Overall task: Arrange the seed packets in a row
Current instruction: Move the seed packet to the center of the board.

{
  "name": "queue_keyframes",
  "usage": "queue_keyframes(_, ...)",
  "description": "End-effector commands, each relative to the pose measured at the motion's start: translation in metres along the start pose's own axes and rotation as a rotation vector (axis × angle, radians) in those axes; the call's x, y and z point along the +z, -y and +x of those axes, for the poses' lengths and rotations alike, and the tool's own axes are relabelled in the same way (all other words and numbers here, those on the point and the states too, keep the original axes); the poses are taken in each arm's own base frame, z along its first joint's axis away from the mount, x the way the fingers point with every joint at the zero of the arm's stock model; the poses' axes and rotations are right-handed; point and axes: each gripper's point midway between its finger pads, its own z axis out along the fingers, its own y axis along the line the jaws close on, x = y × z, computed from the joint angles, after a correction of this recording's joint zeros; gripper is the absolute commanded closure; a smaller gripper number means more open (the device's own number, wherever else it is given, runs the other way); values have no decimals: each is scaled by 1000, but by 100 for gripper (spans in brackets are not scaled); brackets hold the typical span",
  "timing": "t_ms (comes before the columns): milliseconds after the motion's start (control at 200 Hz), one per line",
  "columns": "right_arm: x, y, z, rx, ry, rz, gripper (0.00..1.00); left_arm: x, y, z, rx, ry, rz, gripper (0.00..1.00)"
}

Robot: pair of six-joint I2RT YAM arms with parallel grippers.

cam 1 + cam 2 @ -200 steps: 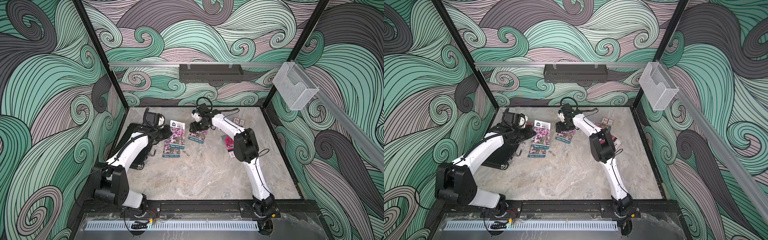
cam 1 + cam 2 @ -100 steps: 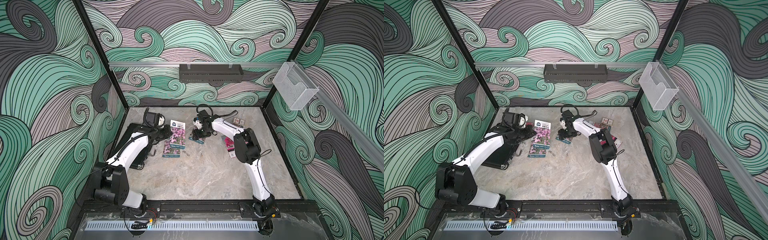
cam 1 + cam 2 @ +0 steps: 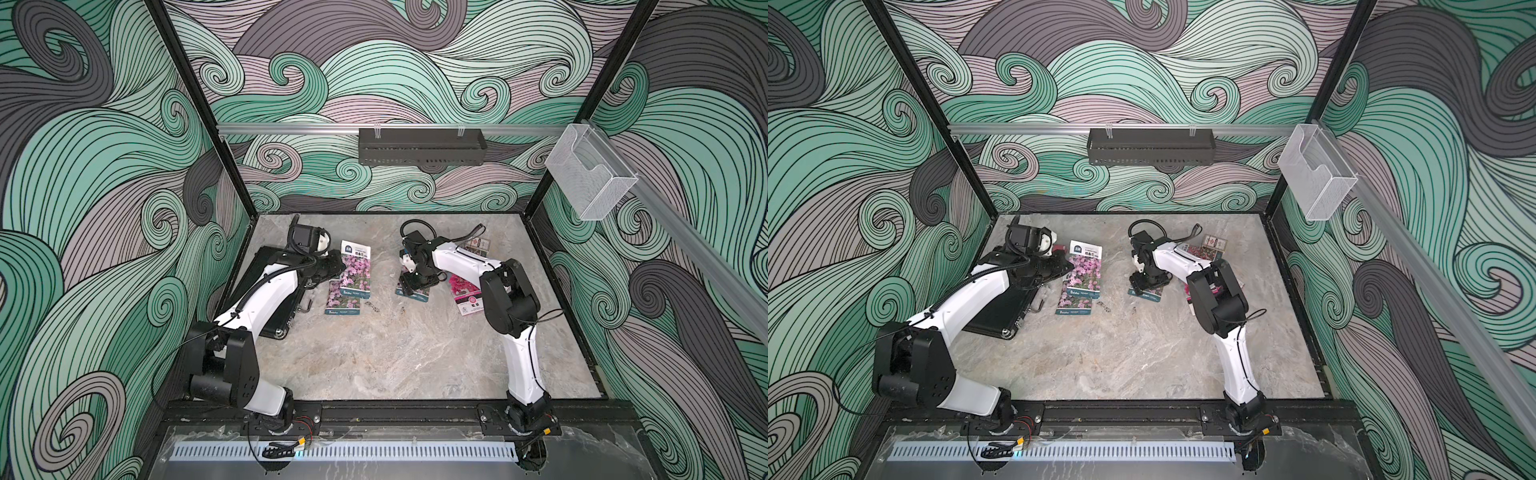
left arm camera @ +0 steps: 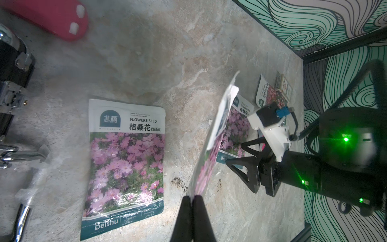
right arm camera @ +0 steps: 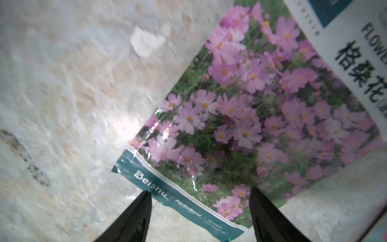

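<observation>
5 seed packets (image 3: 343, 301) are in view: 3 with purple-pink blooms, 1 magenta and 1 red-pink mix. There are also 1 small box (image 4: 283, 86), 1 black slab (image 3: 996, 318) and 2 grippers.

The left gripper (image 4: 192, 198) is pinched tight on the left side edge of 1 purple-pink packet (image 4: 211, 144). That packet stands on edge, raised off the desk (image 3: 395, 357), toward the back left. Just beside it a 2nd purple-pink packet (image 4: 125, 163) lies flat, face up. In both top views the held one covers its upper part.

The right gripper (image 5: 199, 197) is spread wide and holds nothing. The bottom corner of the 3rd purple-pink packet (image 5: 251, 104) lies between its fingers, in the middle of the desk's back half. Whether the tips touch it I cannot tell.

The magenta packet (image 3: 461, 289) lies toward the right edge, partly behind the right arm. The red-pink packet (image 4: 269, 94) lies beside the box near the back right corner. The slab lies along the left edge.
</observation>
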Motion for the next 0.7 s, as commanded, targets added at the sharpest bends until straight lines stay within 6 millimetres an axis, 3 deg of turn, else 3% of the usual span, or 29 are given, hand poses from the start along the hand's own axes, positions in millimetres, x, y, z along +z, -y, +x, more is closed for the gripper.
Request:
queue_keyframes(0,-5,16,43,4,-113,72,25,6,0,1,-16,-14,14,100)
queue_keyframes(115,-20,24,62,35,-107,81,25,13,0,4,-20,-25,17,100)
queue_keyframes(215,-42,28,67,51,-54,80,25,21,4,8,-25,-42,28,100)
queue_keyframes(495,-138,-3,26,94,360,-220,25,51,17,17,-55,-79,69,100)
queue_keyframes(695,-161,-5,19,114,425,-290,25,71,22,28,-66,-113,71,100)
